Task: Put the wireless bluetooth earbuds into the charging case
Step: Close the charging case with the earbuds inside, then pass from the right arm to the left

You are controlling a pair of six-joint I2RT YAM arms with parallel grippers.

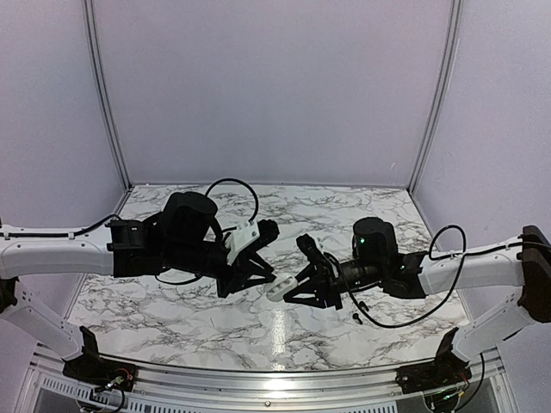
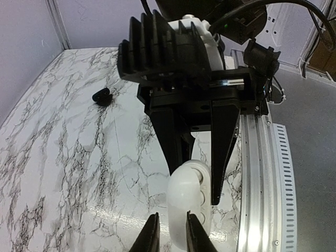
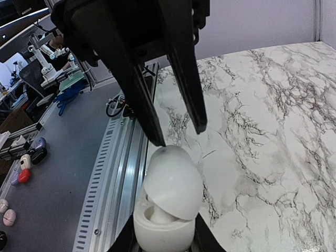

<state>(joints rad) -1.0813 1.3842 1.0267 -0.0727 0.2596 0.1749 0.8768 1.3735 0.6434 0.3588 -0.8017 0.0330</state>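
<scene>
The charging case (image 3: 164, 218), its lid (image 3: 173, 181) open, sits clamped in your right gripper (image 3: 166, 240). Its long axis aims at your left gripper (image 3: 181, 135), whose jaws stand apart at the lid. From above, a black earbud (image 1: 355, 317) lies on the table (image 1: 172, 301) at the case's 4 o'clock.

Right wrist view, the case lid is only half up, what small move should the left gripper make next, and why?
Probably nudge the lid further open with the left gripper. The right gripper clamps the charging case base, but the lid hangs over the opening, and the left gripper stands open at its top edge.
</scene>
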